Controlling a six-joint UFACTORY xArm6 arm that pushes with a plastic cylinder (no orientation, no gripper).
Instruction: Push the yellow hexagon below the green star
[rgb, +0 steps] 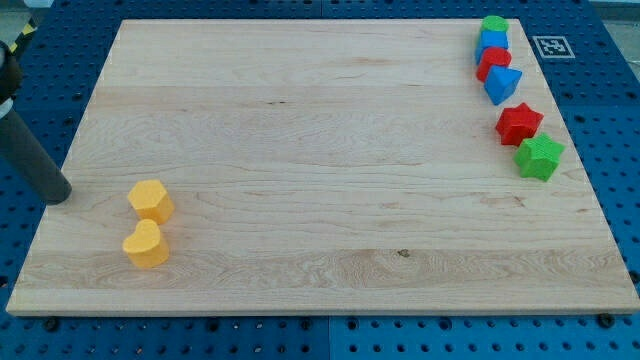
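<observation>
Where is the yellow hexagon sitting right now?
The yellow hexagon sits near the view's lower left of the board, just above the yellow heart, with my tip to its left, apart from it.

Tip: my tip (57, 194) sits at the board's left edge, mid-left of the frame, near the yellow hexagon (150, 200) on its left.
Yellow pair: a yellow heart (146, 244) lies just below the hexagon, lower left.
Green star: green star (539, 157) at far right, just below the red star (519, 123).
Board: wooden board (320, 170) fills the frame.
</observation>
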